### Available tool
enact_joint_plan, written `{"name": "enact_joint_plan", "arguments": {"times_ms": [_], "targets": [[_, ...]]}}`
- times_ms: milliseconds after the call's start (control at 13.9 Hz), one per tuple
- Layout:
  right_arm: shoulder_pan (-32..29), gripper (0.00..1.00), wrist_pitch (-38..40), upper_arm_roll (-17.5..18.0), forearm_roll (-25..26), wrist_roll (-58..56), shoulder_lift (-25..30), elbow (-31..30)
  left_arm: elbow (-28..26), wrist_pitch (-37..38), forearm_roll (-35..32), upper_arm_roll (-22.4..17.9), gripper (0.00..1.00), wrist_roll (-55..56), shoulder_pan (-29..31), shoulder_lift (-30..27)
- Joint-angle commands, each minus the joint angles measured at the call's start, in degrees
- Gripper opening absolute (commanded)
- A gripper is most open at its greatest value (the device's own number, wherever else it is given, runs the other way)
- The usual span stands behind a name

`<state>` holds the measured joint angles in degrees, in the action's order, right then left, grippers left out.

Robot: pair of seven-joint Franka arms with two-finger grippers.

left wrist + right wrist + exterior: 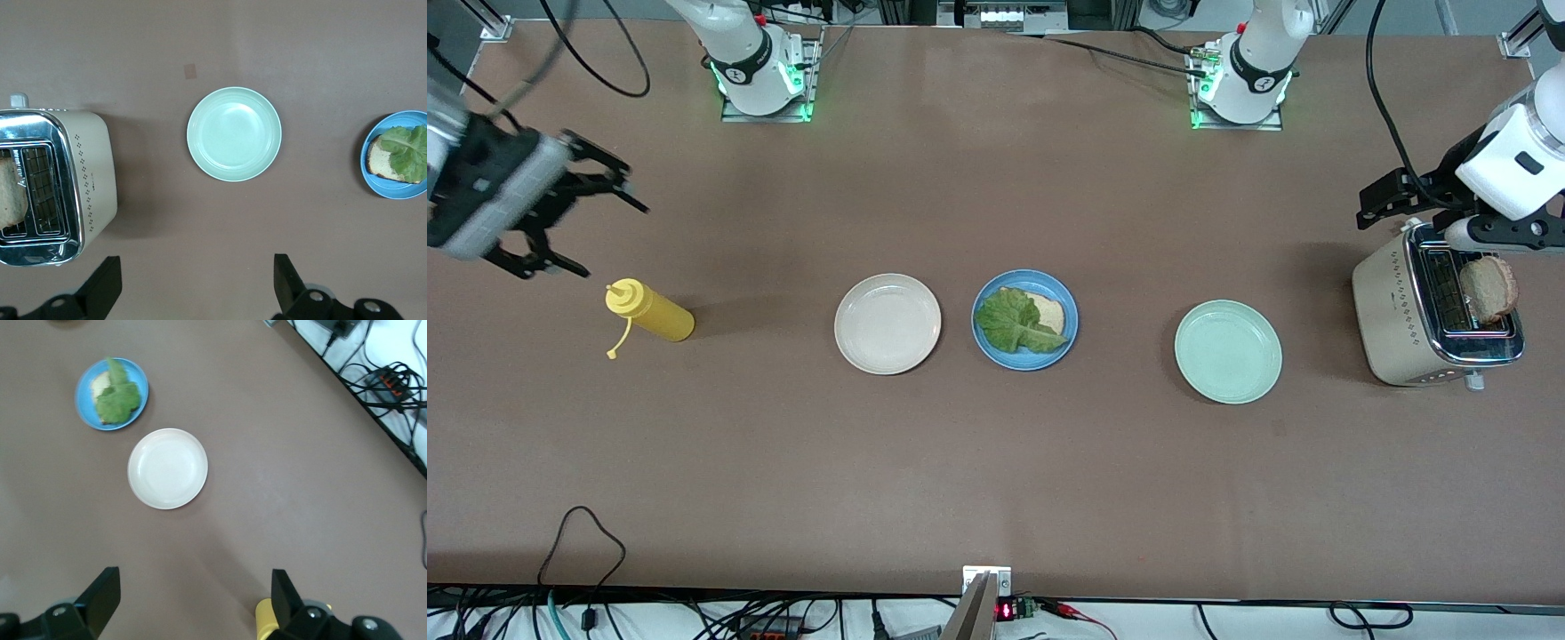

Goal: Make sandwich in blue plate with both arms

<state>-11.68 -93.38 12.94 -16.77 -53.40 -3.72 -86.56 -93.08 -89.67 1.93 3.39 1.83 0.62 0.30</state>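
We see a wide brown surface [996,471] under even, soft light. Along its edge nearest the front camera, black cables [587,533] trail over a pale floor [1227,627], and a small red display [1006,611] glows there.

Blue plate [1024,354] holds green lettuce [1016,322] on tan toast [1049,311] (cream, mint plates flank it).

Even overhead light, soft shadows, maybe slight blur.
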Motion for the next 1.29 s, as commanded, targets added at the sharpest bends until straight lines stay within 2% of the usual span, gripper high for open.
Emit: {"name": "enact_joint_plan", "arguments": {"times_ms": [0,144,288,431,719,791,1079,1222], "targets": [[-9.73,1.00,1.09,0.77,-8.60,-12.82,0.82,-4.74,-0.08,0.82,-0.79,-0.23,1.00,-1.12,-0.35,-0.91],[-16.15,1.00,1.18,0.69,-15.01,-23.45,0.56,-8.52,-0.08,0.82,-0.70,-0.23,1.00,-1.21,-0.36,-0.82],[-21.69,1.00,1.36,0.69,-20.39,-34.69,-2.23,-11.52,-0.08,0.82,-0.70,-0.14,1.00,-1.12,-0.44,-0.91],[-26.27,1.00,4.42,0.69,-25.22,-44.46,-8.20,-11.27,-0.08,0.82,-0.70,-0.14,1.00,-1.12,-0.53,-0.82],[-31.99,1.00,6.54,0.69,-31.11,-61.16,-21.38,-9.95,-0.08,0.82,-0.70,-0.14,1.00,-1.12,-0.44,-0.82],[-33.66,1.00,7.85,0.60,-32.43,-64.95,-25.15,-8.99,-0.08,0.82,-0.62,-0.14,1.00,-1.12,-0.44,-0.82],[-36.31,1.00,11.02,0.42,-32.62,-77.00,-39.05,-3.90,-0.08,0.82,-0.61,-0.23,1.00,-1.12,-0.36,-0.82],[-36.75,1.00,11.46,0.42,-32.54,-82.01,-43.45,-2.13,-0.08,0.82,-0.61,-0.23,1.00,-1.12,-0.44,-0.82]]}}
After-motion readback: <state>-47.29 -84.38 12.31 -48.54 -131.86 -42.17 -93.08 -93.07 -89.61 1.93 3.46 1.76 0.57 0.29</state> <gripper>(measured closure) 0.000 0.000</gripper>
